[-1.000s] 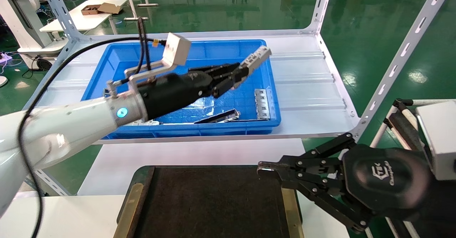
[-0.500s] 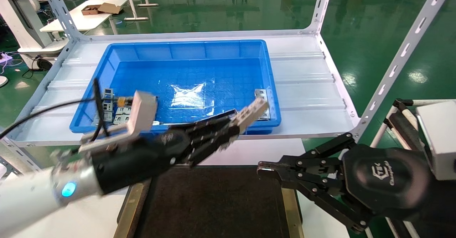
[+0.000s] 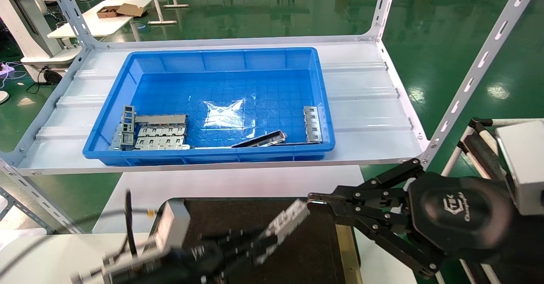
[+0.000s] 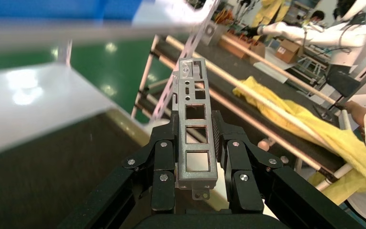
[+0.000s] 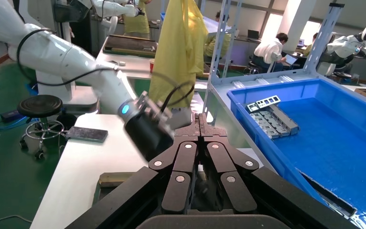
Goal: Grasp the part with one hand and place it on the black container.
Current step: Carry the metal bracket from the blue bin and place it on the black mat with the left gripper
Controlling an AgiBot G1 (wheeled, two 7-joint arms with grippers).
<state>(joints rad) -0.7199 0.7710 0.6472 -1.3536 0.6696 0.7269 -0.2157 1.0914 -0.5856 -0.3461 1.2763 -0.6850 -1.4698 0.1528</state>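
Closest to the robot, the left gripper (image 3: 255, 243) is seen low over the black container (image 3: 306, 258), and the part (image 3: 285, 221) is held tight between its fingers (image 4: 164, 160). In the left wrist view, the part (image 4: 193, 138) is squeezed from both sides and sticks out past the fingertips, with its square holes easy to see. The arm is reaching forward and to the right, and the part is tilted up a little at its far end. The carrying step looks almost done, and the putting-down step is judged to come next. For that, the part would need to be lowered until it lies flat on the dark surface, and only then let go. Care may be needed, because the part's tip is very near the right gripper (image 3: 316, 201). That gripper is parked at the container's right edge, with its fingers pressed together and nothing held, as the right wrist view shows. Farther back, on the white shelf (image 3: 365, 101), the blue bin (image 3: 221, 61) is seen with more metal pieces (image 3: 153, 131) left inside it.
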